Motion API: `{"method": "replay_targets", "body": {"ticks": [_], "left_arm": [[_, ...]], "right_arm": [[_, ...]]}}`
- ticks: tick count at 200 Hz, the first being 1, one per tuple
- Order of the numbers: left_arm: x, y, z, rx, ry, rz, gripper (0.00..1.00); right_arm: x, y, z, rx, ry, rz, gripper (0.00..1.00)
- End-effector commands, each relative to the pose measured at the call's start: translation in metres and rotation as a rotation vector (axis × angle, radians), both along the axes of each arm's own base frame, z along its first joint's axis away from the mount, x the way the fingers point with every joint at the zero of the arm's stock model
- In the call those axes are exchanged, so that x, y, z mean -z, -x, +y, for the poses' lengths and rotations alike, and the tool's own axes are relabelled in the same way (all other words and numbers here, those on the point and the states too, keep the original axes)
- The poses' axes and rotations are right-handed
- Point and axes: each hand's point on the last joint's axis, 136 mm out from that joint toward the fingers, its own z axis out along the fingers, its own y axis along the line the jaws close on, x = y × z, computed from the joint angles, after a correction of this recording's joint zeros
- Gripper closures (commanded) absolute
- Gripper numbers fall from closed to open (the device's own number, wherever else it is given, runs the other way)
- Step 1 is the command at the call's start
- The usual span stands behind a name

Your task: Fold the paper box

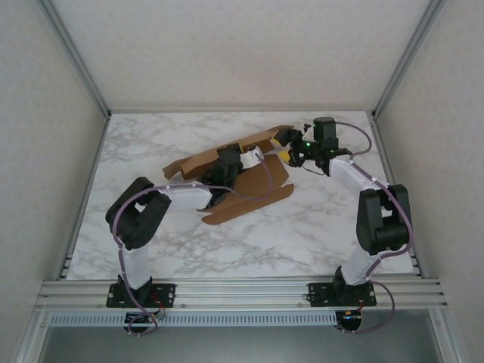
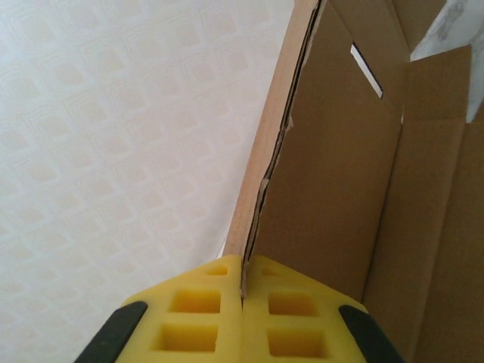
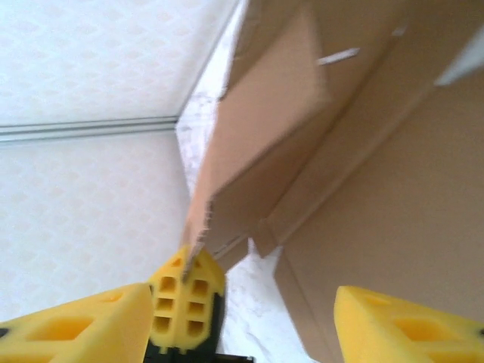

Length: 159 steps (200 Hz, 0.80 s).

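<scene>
Your left end effector (image 1: 227, 162) sits over the left half of the box, its yellow pads (image 2: 197, 318) pressed together on the raised edge of a side wall, so it is pinching the cardboard there. The box (image 1: 249, 185) itself lies half-formed on the middle of the worktop (image 1: 151, 249), its base flat, its far wall lifted and a long flap spread out on its near side. Expect it to be light and stiff across the panels but springy at the creases, so a wall will probably drop back once released, and the whole piece may well slide on the smooth marble if you push without holding it. Take hold at panel edges near a crease, not at thin tabs, which look likely to bend or tear. At the right end of the box, your right end effector (image 1: 291, 156) has its fingers (image 3: 76, 329) spread wide, with an end flap standing just ahead of them and nothing gripped.
</scene>
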Motion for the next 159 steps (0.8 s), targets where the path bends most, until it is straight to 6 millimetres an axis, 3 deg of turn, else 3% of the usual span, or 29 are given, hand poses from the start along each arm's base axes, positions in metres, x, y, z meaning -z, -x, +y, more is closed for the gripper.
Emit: {"method": "replay_targets", "body": {"ticks": [1,44,58,83,99,120,136,159], "left_arm": [[0.001,-0.006,-0.011,0.047,0.027,0.027,1.00],[0.003,-0.007,-0.016,0.067,0.024,0.034,1.00],[0.003,-0.006,-0.018,0.076,0.026,0.034,1.00],[-0.001,-0.006,-0.017,0.071,0.028,0.026,1.00],[-0.003,-0.007,-0.016,0.061,0.027,0.029,0.90],[-0.008,-0.004,-0.016,0.065,0.051,0.045,0.70],[-0.012,0.000,-0.014,0.057,0.076,0.073,0.60],[-0.036,0.011,-0.010,0.026,0.203,0.130,0.51]], "right_arm": [[-0.017,-0.010,0.017,-0.031,-0.040,-0.034,0.37],[0.000,-0.028,0.016,0.010,-0.020,0.002,0.40],[0.002,-0.033,0.017,0.016,-0.016,0.002,0.47],[0.008,-0.037,0.012,0.040,0.024,0.001,0.70],[0.014,-0.039,0.010,0.053,0.032,0.006,0.85],[0.024,-0.043,0.009,0.069,0.036,0.016,0.96],[0.031,-0.046,0.009,0.083,0.027,0.023,0.99],[0.036,-0.050,0.007,0.109,0.019,0.021,1.00]]}}
